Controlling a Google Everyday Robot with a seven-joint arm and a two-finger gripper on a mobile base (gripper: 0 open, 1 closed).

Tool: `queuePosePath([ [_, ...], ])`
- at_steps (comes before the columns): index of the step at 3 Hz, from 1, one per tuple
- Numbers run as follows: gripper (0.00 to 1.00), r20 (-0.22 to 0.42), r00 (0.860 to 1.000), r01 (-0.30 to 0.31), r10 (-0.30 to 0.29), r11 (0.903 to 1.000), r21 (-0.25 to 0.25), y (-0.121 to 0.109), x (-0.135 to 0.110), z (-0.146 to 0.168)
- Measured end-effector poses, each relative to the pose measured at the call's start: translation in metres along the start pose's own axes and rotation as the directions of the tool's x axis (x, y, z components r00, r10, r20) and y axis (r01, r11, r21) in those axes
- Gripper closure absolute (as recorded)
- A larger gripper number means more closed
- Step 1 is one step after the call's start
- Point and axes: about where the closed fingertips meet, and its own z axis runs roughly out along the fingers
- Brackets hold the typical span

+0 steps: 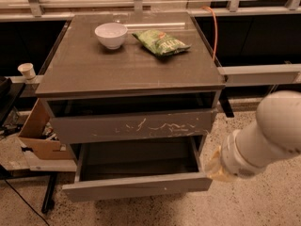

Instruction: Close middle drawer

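The middle drawer (136, 186) is pulled out wide from the grey-brown cabinet; its front is plain and its inside (138, 157) is dark. Above it, the drawer front with white scratches (134, 125) stands slightly out. My white arm (265, 138) comes in from the right. The gripper (213, 167) at its yellowish end sits low beside the middle drawer's right front corner, mostly hidden behind the arm.
A white bowl (111, 35) and a green chip bag (161, 42) lie on the cabinet top (117, 67). A cardboard box (37, 133) and a paper cup (27, 70) stand to the left. An orange cable (215, 29) hangs at the back right. The floor is speckled.
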Motion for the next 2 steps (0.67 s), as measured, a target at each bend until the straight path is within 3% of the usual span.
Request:
queuePosePath([
  [1,1.00,0.020,0.999,0.024,-0.024,0.9990,0.038,-0.005,0.023,0.048],
  [2,1.00,0.100,0.994,0.033,-0.038,0.9980,0.054,-0.010,0.044,0.101],
])
